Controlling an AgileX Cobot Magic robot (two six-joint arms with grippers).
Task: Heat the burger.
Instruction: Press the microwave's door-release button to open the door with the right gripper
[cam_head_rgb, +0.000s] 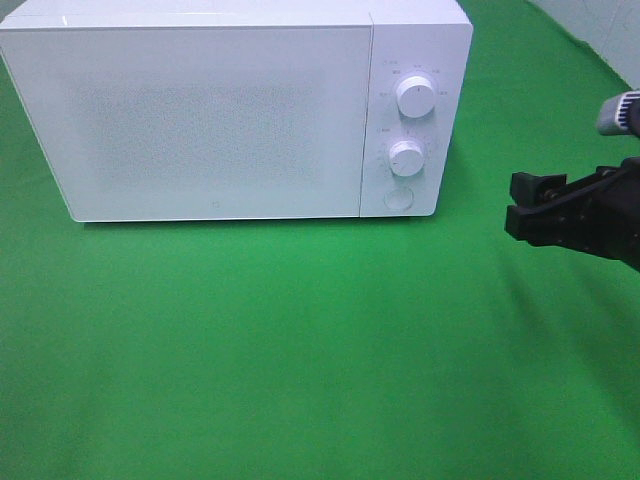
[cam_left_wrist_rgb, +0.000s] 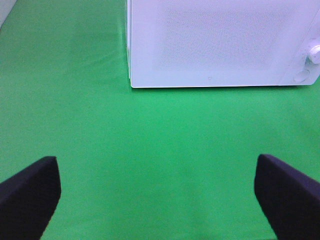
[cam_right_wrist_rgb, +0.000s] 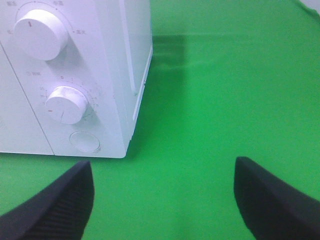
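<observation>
The burger is out of view. A white microwave (cam_head_rgb: 220, 110) stands at the back of the green cloth with its door shut; it also shows in the left wrist view (cam_left_wrist_rgb: 220, 42) and the right wrist view (cam_right_wrist_rgb: 65, 75). My right gripper (cam_head_rgb: 515, 205) is open and empty, hovering to the right of the microwave's control panel; its fingers stand wide apart in the right wrist view (cam_right_wrist_rgb: 162, 200). My left gripper (cam_left_wrist_rgb: 157, 200) is open and empty above the cloth, in front of the microwave's left part. It does not show in the exterior high view.
The microwave's panel has an upper knob (cam_head_rgb: 415, 97), a lower knob (cam_head_rgb: 406, 157) and a round door button (cam_head_rgb: 399, 197). A green cloth (cam_head_rgb: 300, 340) covers the table. A pale wall (cam_head_rgb: 600, 25) shows at the far right corner.
</observation>
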